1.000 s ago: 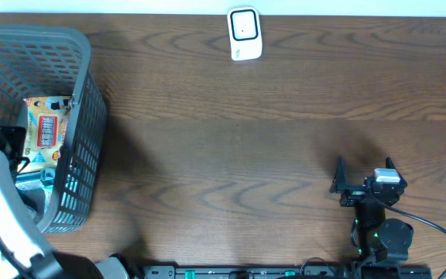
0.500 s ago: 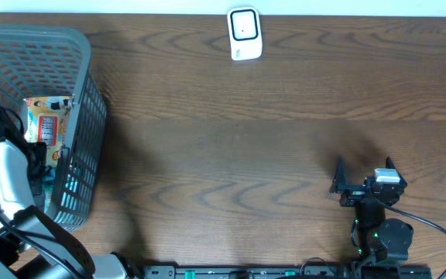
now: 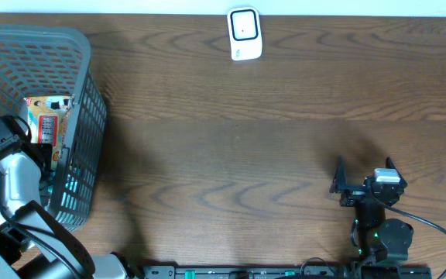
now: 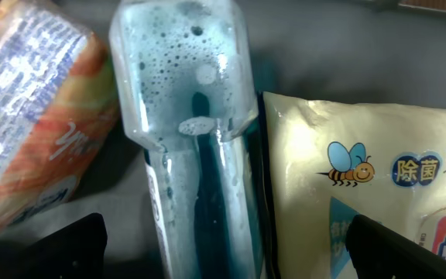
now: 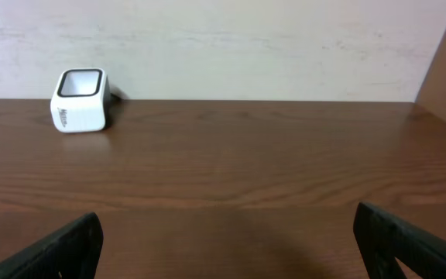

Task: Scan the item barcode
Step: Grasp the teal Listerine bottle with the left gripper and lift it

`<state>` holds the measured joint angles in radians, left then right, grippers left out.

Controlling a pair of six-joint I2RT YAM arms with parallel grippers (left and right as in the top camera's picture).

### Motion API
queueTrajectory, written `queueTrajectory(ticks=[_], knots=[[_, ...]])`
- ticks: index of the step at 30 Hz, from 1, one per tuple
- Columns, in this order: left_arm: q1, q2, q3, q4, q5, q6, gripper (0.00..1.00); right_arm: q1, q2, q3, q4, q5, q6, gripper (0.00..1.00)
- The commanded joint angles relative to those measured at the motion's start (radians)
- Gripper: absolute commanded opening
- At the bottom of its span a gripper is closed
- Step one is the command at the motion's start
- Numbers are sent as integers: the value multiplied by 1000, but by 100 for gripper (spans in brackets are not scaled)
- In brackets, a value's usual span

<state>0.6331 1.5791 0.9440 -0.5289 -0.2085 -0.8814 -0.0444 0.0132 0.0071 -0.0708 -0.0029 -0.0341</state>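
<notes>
While overhead hides it, left wrist shows a bottle (image 4: 188, 132) below the wide-spread left tool (image 4: 224, 252); right tool (image 5: 227, 236) gapes.

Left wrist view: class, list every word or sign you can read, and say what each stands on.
"除菌": in a blue badge on the pale yellow soft pack, beside a bee drawing.
Katakana right of that badge: cut off by the frame edge, not readable whole.
Orange plastic packet: white print, too blurred to read.
Clear bottle of blue liquid: no text visible.
</notes>
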Motion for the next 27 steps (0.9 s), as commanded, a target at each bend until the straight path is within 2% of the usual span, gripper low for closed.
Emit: queueTrajectory(ticks=[1,4,5,6,9,12,13,19,27], knots=[[5,35,-5,2,-1,39,99,-3,0,-2,-4,12,-8,99],[5,81,-5,8,-1,39,99,-3,0,-2,-4,12,-8,99],[5,99,-5,12,-2,39,94,-3,0,-2,-4,12,-8,99],[5,129,-5,16,-1,39,82,-3,0,-2,-4,12,-8,99],[5,156,-5,13,-2,41,63,-3,0,-2,-4,12,-8,99],[5,152,-4,11,-2,96,39,-3,0,-2,-4,12,-8,99],[5,148,-4,11,-2,116,35,-3,0,-2,-4,12,-8,99],[5,63,-3,0,-2,142,33,-3,0,-2,-4,12,-8,99],[5,-201,-2,-8,-2,142,33,-3,0,-2,-4,12,-8,99]])
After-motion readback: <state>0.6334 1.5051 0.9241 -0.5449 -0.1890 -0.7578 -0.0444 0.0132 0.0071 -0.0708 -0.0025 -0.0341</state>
